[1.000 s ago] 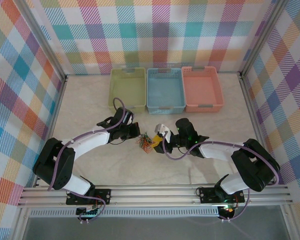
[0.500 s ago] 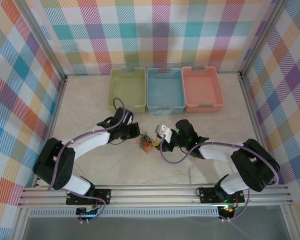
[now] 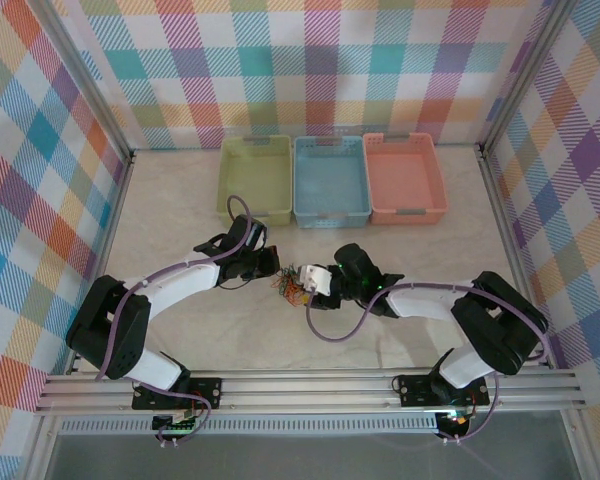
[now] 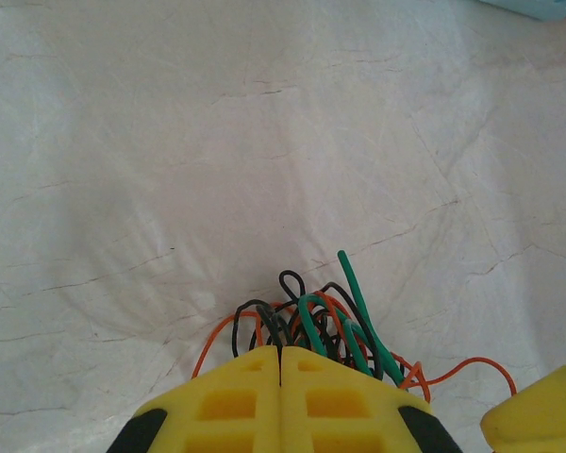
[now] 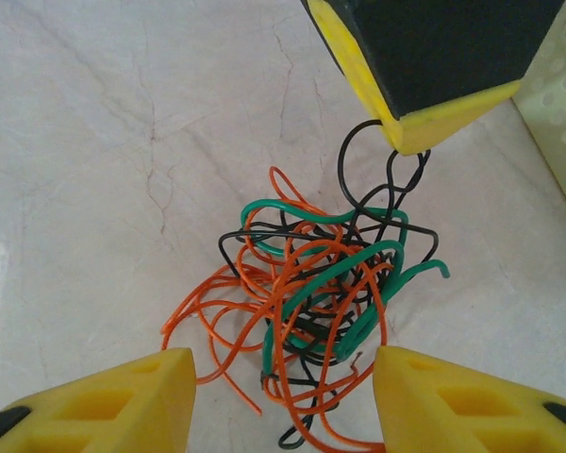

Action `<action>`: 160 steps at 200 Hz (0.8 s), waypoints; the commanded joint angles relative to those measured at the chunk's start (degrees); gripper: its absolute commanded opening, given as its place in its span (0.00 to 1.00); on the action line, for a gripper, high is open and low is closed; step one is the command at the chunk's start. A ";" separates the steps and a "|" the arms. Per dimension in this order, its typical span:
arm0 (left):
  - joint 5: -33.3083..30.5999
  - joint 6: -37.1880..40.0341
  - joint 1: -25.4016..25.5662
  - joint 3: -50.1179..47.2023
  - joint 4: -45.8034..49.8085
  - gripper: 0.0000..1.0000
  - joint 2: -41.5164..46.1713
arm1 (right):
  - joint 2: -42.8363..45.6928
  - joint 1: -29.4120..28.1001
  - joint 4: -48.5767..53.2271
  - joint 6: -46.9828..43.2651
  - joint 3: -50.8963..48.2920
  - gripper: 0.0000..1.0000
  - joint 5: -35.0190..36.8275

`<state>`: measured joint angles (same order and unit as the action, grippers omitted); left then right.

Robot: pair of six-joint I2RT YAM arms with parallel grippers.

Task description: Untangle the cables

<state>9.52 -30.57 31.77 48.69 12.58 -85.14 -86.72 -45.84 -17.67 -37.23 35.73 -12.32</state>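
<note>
I find nothing here that I can read: no lettering, label, brand mark, number or sign in any of my views.
</note>
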 commanded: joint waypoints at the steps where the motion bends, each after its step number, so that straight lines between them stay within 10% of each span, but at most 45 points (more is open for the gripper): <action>1: 0.10 0.87 0.49 1.38 1.46 0.00 0.39 | -1.71 -0.34 1.42 -3.68 2.05 0.50 4.22; 70: 0.14 1.11 0.48 1.53 1.44 0.00 0.16 | 1.27 -0.47 -3.93 -0.06 -0.83 0.00 0.47; 160: -0.50 1.13 0.46 1.58 1.61 0.00 -0.10 | 12.95 -0.47 -14.46 8.38 -8.51 0.00 5.02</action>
<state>9.43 -30.37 31.77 48.71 13.43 -85.14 -76.29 -45.95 -25.43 -32.95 29.58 -9.65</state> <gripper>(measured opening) 0.054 0.062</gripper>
